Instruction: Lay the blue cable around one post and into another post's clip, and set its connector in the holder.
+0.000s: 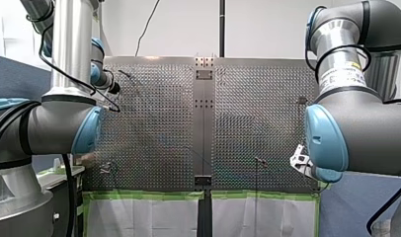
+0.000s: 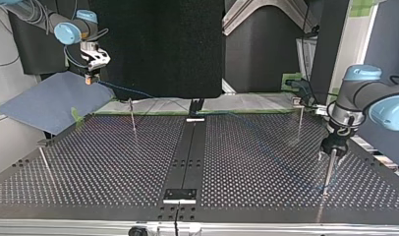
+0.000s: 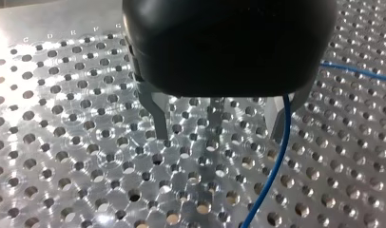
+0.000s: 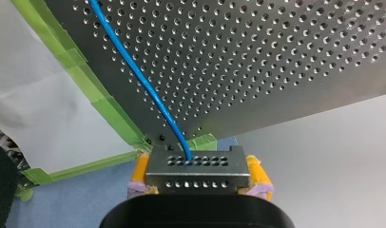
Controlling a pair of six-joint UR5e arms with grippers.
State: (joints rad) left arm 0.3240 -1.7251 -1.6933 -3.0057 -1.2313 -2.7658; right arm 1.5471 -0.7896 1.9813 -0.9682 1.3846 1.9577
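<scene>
Table (image 1: 154, 123) fills the middle of the front view, with its centre strip (image 1: 204, 123) running away from us. We see the left arm (image 1: 60, 123) well left of the strip and the right arm (image 1: 356, 133) well right of it. We cannot trace the cable here, nor read either claw's opening.

Top view: the right gripper (image 2: 91, 77) hangs far left of the strip, raised above the table's far corner. From its tip the blue cable (image 2: 123, 90) slopes down to the table's far edge close to the strip, then shows only faintly across the plate right of the strip. The left gripper (image 2: 331, 155) hangs well right of the strip, directly over a thin post (image 2: 327, 174). A second post (image 2: 132, 117) stands left of the strip, and a third post (image 2: 299, 123) right of it, near the far edge.

Left wrist view: the metal fingers (image 3: 158, 118) are spread wide and clamp nothing. A thin metal piece shows between them, under the gripper body. The cable runs across one finger; we cannot tell whether it touches.

Right wrist view: the yellow pads (image 4: 257, 171) press on both sides of the connector (image 4: 196, 168), a metal block with rows of holes. The cable leaves the block midway between the pads and runs out past the green tape (image 4: 105, 102) and over the table.
</scene>
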